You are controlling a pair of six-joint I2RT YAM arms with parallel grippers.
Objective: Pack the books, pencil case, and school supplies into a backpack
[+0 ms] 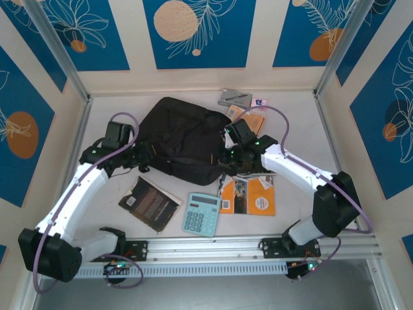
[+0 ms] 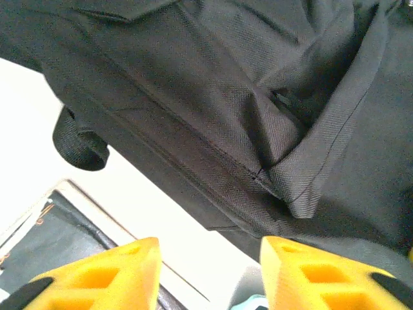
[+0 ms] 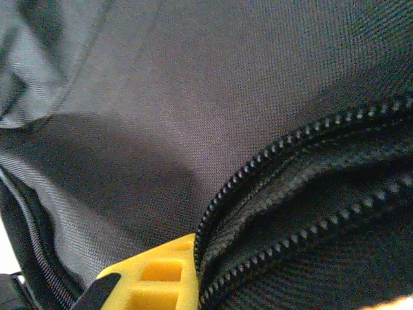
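Note:
The black backpack (image 1: 181,139) lies mid-table. My left gripper (image 1: 139,159) sits at its front left edge, open, with nothing between the yellow fingers (image 2: 110,278); backpack fabric (image 2: 226,110) is just beyond them. My right gripper (image 1: 232,158) is at the bag's front right, shut on the backpack's zip edge (image 3: 258,174). One yellow finger (image 3: 155,274) shows and the other is hidden under the flap. A dark brown book (image 1: 150,203), a teal calculator (image 1: 201,214) and an orange book (image 1: 248,194) lie in front. A grey pencil case (image 1: 235,98), a tiny eraser (image 1: 259,102) and another orange book (image 1: 248,119) lie behind.
Blue patterned panels with cream borders and metal posts (image 1: 61,51) wall the table on three sides. A metal rail (image 1: 213,245) holding both arm bases runs along the near edge. A backpack strap loop (image 2: 77,139) hangs over the table near my left fingers.

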